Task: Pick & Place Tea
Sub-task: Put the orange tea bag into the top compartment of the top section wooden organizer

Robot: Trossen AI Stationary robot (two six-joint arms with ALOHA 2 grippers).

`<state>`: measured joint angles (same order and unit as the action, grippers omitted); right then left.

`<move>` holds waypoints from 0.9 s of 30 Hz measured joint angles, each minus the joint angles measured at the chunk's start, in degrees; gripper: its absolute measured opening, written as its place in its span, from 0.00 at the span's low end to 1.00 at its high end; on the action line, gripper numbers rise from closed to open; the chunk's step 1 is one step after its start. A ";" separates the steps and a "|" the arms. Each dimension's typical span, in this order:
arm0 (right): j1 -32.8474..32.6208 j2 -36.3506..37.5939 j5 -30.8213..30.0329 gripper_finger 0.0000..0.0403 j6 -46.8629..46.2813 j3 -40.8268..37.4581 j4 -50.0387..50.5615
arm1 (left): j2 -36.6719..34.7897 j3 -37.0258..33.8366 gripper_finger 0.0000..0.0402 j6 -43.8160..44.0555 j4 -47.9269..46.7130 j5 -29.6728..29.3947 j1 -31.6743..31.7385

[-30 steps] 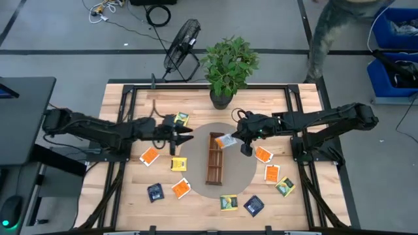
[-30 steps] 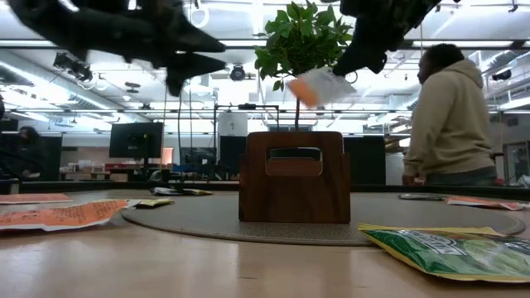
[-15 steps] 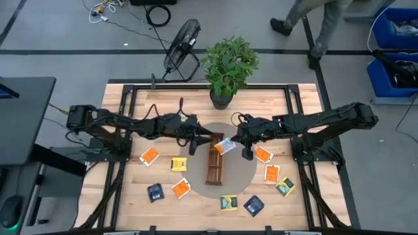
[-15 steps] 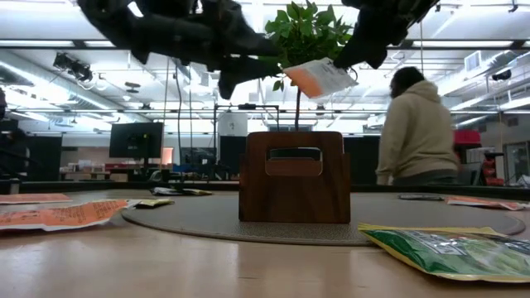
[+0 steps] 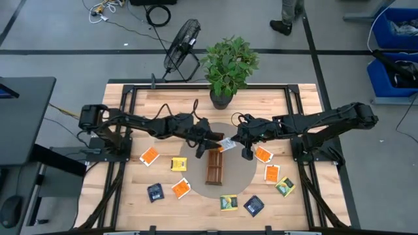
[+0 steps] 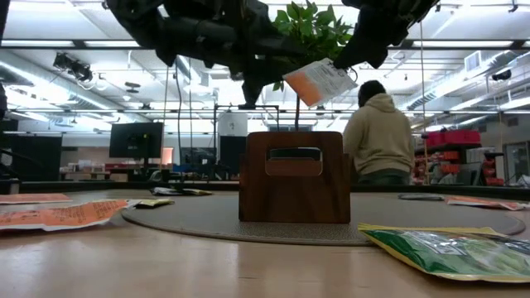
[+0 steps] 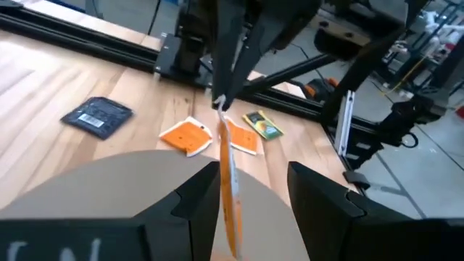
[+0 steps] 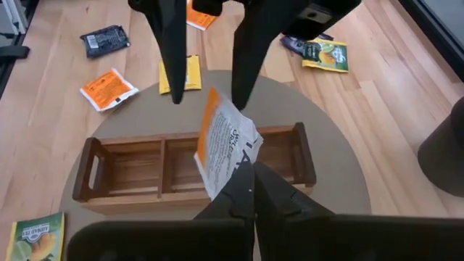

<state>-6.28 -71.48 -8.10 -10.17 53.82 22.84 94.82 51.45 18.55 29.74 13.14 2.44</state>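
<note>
The right gripper point(image 5: 239, 141) pinches an orange tea sachet point(image 5: 227, 143) in the air above the wooden tray's point(image 5: 215, 167) far end, while the left gripper point(image 5: 213, 143), fingers parted, straddles its free edge.

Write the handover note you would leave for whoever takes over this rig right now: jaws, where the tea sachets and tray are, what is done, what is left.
Right gripper: jaws shut on an orange tea sachet, held in the air over the wooden tray.
Left gripper: jaws open on either side of the held sachet's free edge, not closed.
Tray: on the round mat; the compartments that show look empty.
Other sachets lie on the table around the mat, e.g. an orange one, a yellow one, a dark navy one.
Done: one sachet lifted.
Left: put it in the tray, then the others.
</note>
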 joint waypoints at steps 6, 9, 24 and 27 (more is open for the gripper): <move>0.00 0.00 -0.02 0.00 0.19 0.00 -0.16 | 0.16 0.08 0.38 -1.23 -2.26 1.58 -0.03; 0.00 0.00 -0.02 0.00 0.41 0.00 -0.51 | 0.16 0.08 0.31 -1.39 -2.21 1.58 -0.02; -0.13 0.25 1.81 0.11 2.31 0.00 -1.34 | 0.10 0.08 0.02 -5.66 -4.86 1.59 -0.07; -0.86 1.13 4.09 0.20 2.22 -0.02 0.18 | 0.10 -0.88 0.02 -6.19 -6.00 1.57 -0.07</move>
<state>-7.14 -70.36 -4.02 -7.94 53.80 23.02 94.91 50.57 12.36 23.74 14.71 2.37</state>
